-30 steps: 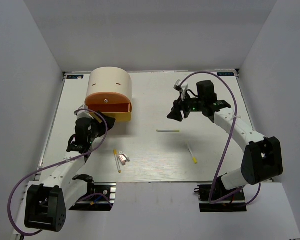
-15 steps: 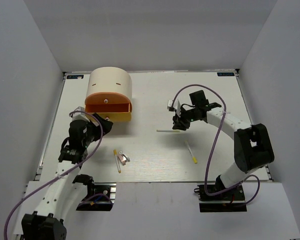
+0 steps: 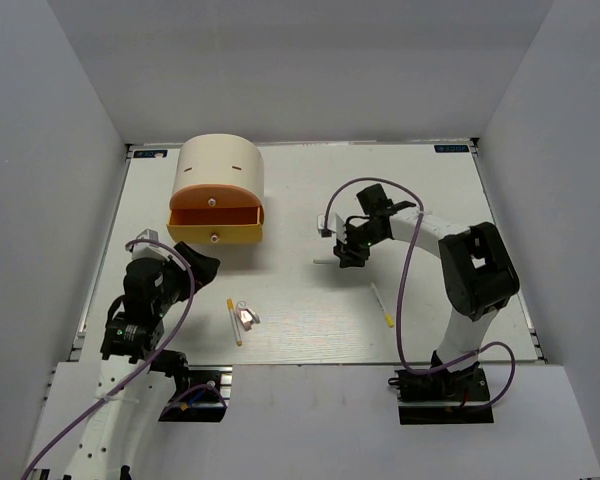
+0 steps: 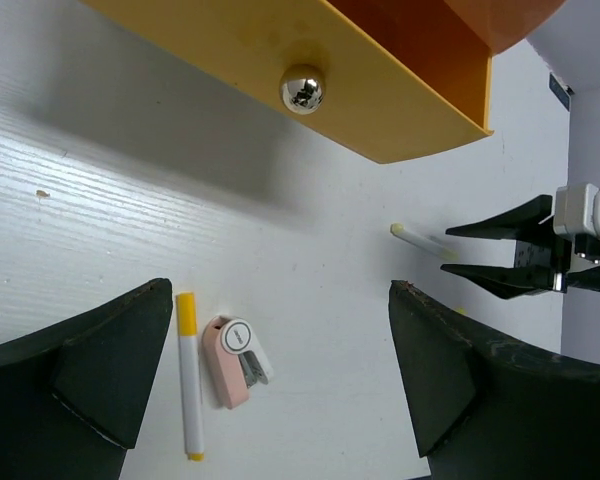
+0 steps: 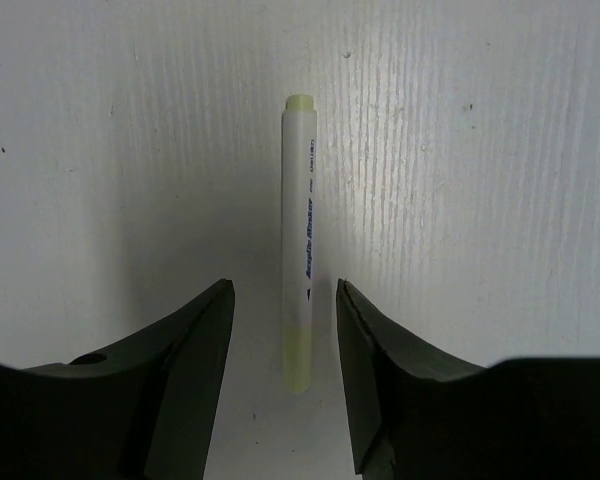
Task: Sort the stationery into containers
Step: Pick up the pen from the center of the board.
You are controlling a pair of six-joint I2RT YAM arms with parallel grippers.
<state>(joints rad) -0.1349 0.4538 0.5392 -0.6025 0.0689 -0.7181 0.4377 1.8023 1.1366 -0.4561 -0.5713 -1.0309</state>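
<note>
The cream cylindrical cabinet (image 3: 218, 168) stands at the back left, its yellow drawer (image 3: 217, 235) pulled out; the drawer's front and chrome knob (image 4: 303, 88) show in the left wrist view. My left gripper (image 3: 198, 268) is open and empty, just in front of the drawer. A yellow-capped white stick (image 4: 189, 375) and a pinkish clip-like piece (image 4: 235, 360) lie between its fingers' line of sight. My right gripper (image 5: 285, 285) is open and low over a white stick with pale yellow ends (image 5: 300, 240), its jaws on either side of the near end, not touching.
Another thin yellow-tipped stick (image 3: 383, 305) lies right of centre. The yellow-capped stick (image 3: 234, 321) and clip (image 3: 245, 317) lie near the front left. White walls close in the table (image 3: 310, 335) on three sides.
My left arm has drawn back from the drawer toward the near left. My right gripper has moved down over the white stick at the table's middle.
</note>
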